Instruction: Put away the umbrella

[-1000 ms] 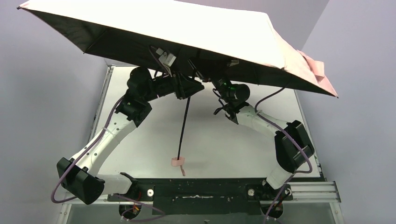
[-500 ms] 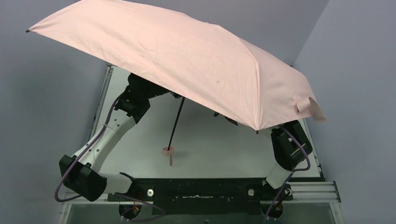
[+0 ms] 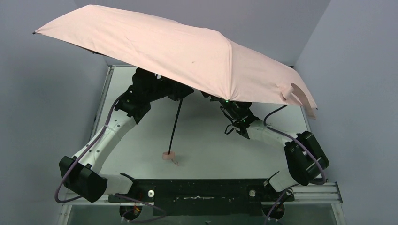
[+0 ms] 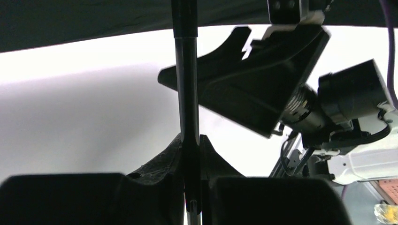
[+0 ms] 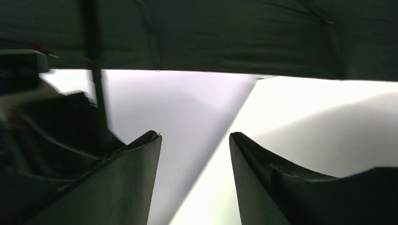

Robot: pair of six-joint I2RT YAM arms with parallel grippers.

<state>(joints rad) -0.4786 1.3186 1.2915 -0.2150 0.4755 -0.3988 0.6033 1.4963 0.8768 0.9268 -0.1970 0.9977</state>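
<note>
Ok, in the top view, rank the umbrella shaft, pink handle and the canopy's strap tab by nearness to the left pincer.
1. Shaft, clamped in the left pincer.
2. Handle, at the shaft's bottom end.
3. Strap tab, far right on the canopy.

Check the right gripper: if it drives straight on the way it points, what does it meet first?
Nothing close. Between the right gripper's open fingers only the grey wall shows, seemingly far off. The pale pink umbrella's black shaft lies left of that line, its black canopy underside above. Depth is unclear.
</note>
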